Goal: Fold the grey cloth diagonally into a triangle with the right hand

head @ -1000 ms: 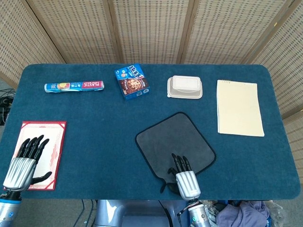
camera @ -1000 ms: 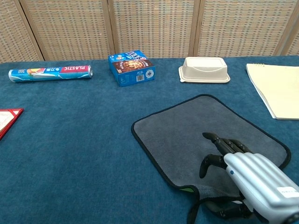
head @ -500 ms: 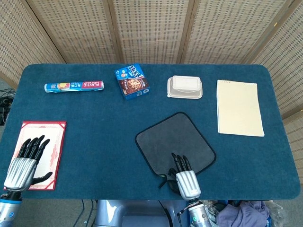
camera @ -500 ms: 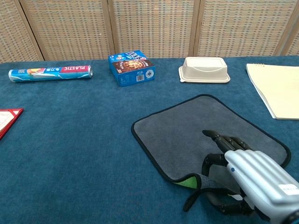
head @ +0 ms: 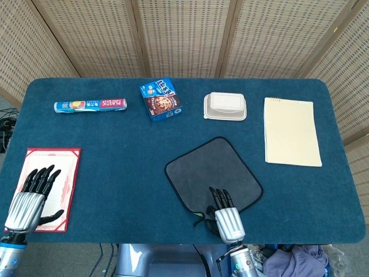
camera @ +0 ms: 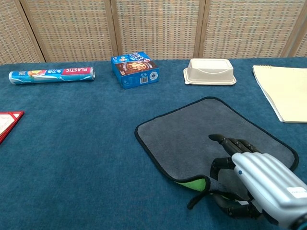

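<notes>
Grey cloth [camera: 206,132] lies flat near-right on desk [head: 115,156]. Right hand [camera: 261,179] w/ fingers [camera: 230,143] pinching its near corner, green underside curled up. Left hand [head: 29,199] spread, holding nothing.

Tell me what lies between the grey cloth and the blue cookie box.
Only bare blue tabletop: nothing lies between the grey cloth and the blue cookie box. The head view shows the same bare stretch.
</notes>
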Controlling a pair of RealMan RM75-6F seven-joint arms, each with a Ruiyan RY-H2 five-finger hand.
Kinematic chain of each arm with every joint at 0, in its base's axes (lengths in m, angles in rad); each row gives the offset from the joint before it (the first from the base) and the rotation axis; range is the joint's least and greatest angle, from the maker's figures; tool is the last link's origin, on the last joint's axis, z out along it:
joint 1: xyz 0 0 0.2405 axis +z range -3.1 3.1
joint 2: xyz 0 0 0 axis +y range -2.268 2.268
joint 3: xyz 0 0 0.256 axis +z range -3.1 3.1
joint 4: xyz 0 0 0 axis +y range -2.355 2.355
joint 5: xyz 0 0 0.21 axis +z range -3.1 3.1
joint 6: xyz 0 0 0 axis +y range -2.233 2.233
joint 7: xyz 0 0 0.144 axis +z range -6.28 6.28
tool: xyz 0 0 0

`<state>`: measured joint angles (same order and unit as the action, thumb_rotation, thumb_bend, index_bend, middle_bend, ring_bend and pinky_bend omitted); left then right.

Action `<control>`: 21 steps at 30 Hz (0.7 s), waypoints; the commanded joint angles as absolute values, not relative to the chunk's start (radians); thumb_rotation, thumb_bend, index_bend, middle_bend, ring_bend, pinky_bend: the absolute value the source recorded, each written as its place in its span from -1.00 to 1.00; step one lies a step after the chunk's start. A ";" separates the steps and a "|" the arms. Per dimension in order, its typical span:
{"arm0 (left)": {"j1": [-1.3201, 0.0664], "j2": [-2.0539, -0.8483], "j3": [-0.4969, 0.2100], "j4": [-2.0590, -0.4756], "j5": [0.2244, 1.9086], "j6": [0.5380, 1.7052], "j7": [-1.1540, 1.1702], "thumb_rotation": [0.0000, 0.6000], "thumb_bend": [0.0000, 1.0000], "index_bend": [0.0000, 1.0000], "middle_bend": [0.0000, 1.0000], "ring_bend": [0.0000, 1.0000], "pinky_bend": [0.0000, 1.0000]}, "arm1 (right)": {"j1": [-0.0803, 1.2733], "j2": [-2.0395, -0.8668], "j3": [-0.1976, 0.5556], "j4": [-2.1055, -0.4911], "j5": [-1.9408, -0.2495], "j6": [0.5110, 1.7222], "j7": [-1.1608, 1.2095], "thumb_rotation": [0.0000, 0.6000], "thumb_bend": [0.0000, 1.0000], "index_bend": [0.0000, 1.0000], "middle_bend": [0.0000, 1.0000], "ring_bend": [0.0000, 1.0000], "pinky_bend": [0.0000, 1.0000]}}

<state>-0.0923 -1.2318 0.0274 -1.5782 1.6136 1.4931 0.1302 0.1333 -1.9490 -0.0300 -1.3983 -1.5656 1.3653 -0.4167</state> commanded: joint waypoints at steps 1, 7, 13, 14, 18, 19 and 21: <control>-0.092 -1.232 0.027 -1.578 1.614 1.494 0.130 1.00 -0.74 -1.00 -1.00 -1.00 -1.00 | 0.141 -1.944 -0.022 -1.404 -1.573 1.369 -0.417 1.00 -0.06 0.09 -0.88 -1.00 -1.00; -0.092 -1.235 0.025 -1.575 1.614 1.499 0.128 1.00 -0.74 -1.00 -1.00 -1.00 -1.00 | 0.163 -1.931 0.003 -1.426 -1.587 1.371 -0.438 1.00 -0.05 0.09 -0.88 -1.00 -1.00; -0.092 -1.236 0.024 -1.572 1.612 1.497 0.129 1.00 -0.74 -1.00 -1.00 -1.00 -1.00 | 0.183 -1.920 0.029 -1.449 -1.580 1.358 -0.466 1.00 -0.05 0.10 -0.88 -1.00 -1.00; -0.092 -1.236 0.023 -1.572 1.611 1.497 0.129 1.00 -0.74 -1.00 -1.00 -1.00 -1.00 | 0.187 -1.918 0.034 -1.452 -1.579 1.356 -0.469 1.00 -0.05 0.10 -0.88 -1.00 -1.00; -0.093 -1.237 0.022 -1.569 1.607 1.495 0.128 1.00 -0.74 -1.00 -1.00 -1.00 -1.00 | 0.207 -1.913 0.059 -1.463 -1.571 1.343 -0.483 1.00 -0.05 0.10 -0.87 -1.00 -1.00; -0.093 -1.237 0.022 -1.569 1.606 1.494 0.129 1.00 -0.74 -1.00 -1.00 -1.00 -1.00 | 0.213 -1.912 0.065 -1.467 -1.568 1.338 -0.486 1.00 -0.05 0.10 -0.87 -1.00 -1.00; -0.094 -1.239 0.021 -1.568 1.604 1.491 0.131 1.00 -0.74 -1.00 -1.00 -1.00 -1.00 | 0.227 -1.910 0.079 -1.471 -1.563 1.328 -0.498 1.00 -0.06 0.10 -0.87 -1.00 -1.00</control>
